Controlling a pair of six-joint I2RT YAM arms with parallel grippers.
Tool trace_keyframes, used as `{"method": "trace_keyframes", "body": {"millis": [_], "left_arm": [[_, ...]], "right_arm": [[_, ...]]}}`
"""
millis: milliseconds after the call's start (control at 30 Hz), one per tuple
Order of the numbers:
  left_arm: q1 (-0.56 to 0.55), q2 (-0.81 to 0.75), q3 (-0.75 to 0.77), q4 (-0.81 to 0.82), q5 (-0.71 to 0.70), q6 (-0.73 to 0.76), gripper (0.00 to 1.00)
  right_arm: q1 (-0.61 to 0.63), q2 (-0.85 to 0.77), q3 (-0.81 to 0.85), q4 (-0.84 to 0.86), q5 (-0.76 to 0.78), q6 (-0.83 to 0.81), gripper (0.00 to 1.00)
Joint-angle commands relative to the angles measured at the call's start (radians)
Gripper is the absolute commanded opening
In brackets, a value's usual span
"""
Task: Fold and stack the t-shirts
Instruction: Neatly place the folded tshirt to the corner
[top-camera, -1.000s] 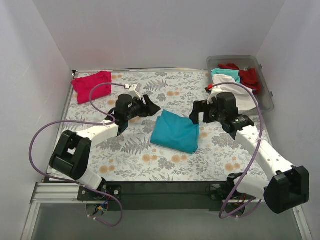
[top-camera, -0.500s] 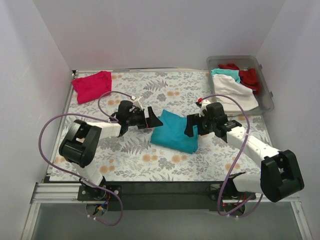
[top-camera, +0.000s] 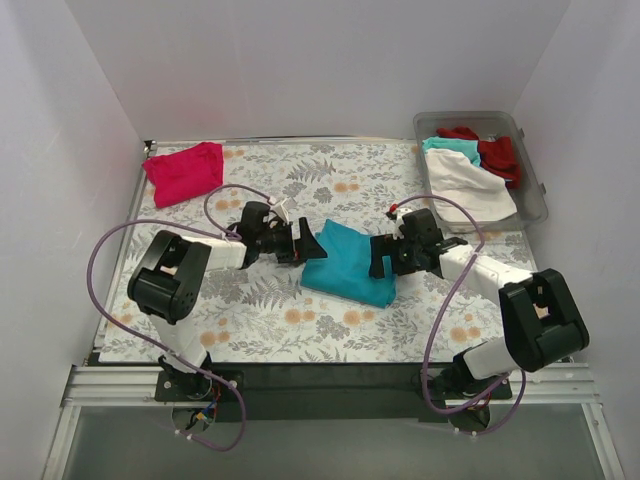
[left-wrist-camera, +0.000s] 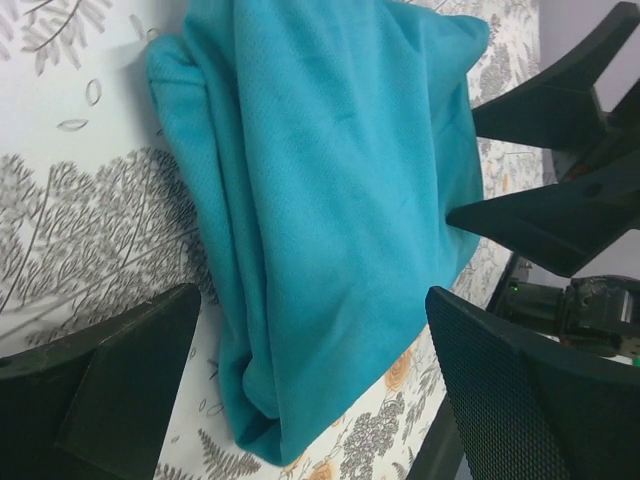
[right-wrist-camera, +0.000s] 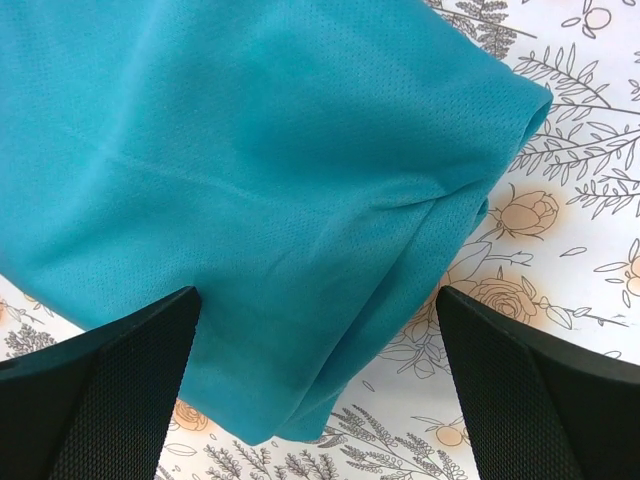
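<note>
A folded teal t-shirt (top-camera: 350, 262) lies in the middle of the floral table. It fills the left wrist view (left-wrist-camera: 320, 200) and the right wrist view (right-wrist-camera: 260, 180). My left gripper (top-camera: 306, 245) is open, low at the shirt's left edge, its jaws straddling that edge. My right gripper (top-camera: 380, 258) is open at the shirt's right edge, jaws wide on either side of the cloth. A folded magenta-pink t-shirt (top-camera: 184, 172) lies at the far left corner. White (top-camera: 470, 188), teal (top-camera: 447, 146) and red (top-camera: 498, 152) shirts lie in a bin.
A clear plastic bin (top-camera: 530, 160) stands at the far right corner with the unfolded shirts. White walls close the table on the left, back and right. Purple cables loop over both arms.
Both arms have lowered and closed in on the teal shirt from either side. Both grippers now sit at its edges, still open.
</note>
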Motion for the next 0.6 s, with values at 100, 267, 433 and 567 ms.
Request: {"method": "trace_keyframes", "body": {"millis": [100,267,433,567], "left_arm": [[-0.035,0.1,0.038,-0.005,0.052,-0.004,0.9],[-0.087,0.149,0.061,0.032,0.052,-0.027,0.9],[-0.156,0.201,0.082,0.047,0.035,-0.047,0.9],[-0.198,0.225,0.104,0.055,0.026,-0.059,0.9]], "right_arm": [[0.005,0.04,-0.001,0.055,0.018,0.01,0.92],[0.008,0.08,-0.012,0.098,-0.023,0.02,0.88],[0.017,0.091,-0.03,0.13,-0.057,0.024,0.85],[0.02,0.094,-0.037,0.143,-0.068,0.026,0.84]]}}
